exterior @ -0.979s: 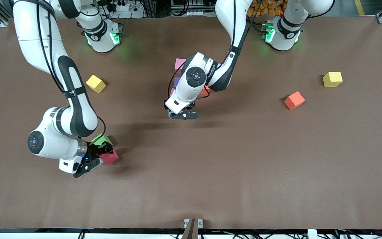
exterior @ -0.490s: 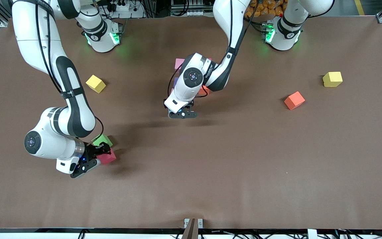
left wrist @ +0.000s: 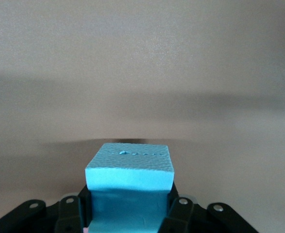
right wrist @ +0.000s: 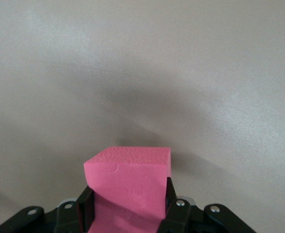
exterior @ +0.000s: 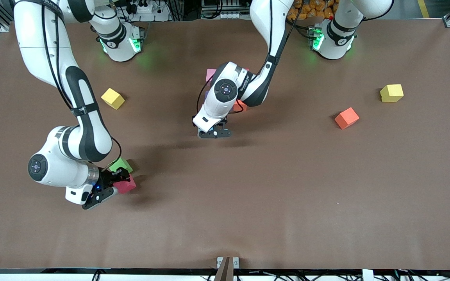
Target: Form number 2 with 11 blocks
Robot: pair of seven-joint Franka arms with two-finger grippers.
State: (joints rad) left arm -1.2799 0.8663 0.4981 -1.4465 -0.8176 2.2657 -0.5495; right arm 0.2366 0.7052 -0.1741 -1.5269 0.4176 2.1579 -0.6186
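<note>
My left gripper point(exterior: 214, 132) hangs over the middle of the table, shut on a light blue block point(left wrist: 129, 170) that the hand hides in the front view. My right gripper point(exterior: 120, 182) is low over the table toward the right arm's end, shut on a pinkish-red block point(exterior: 127, 184) point(right wrist: 130, 182) next to the green cube point(exterior: 120, 164). The left forearm hides most of the number 2; only a pink block point(exterior: 210, 73), a purple edge point(exterior: 207, 95) and a red-orange corner point(exterior: 241, 105) show. A loose orange block point(exterior: 346, 118) lies toward the left arm's end.
One yellow cube point(exterior: 112, 98) lies toward the right arm's end and another yellow cube point(exterior: 391, 93) toward the left arm's end. The brown table point(exterior: 287, 203) is bare across the half nearer to the front camera.
Both arms have shifted only slightly. The right gripper has edged with its block toward the right arm's end of the table. Both grips are unchanged.
</note>
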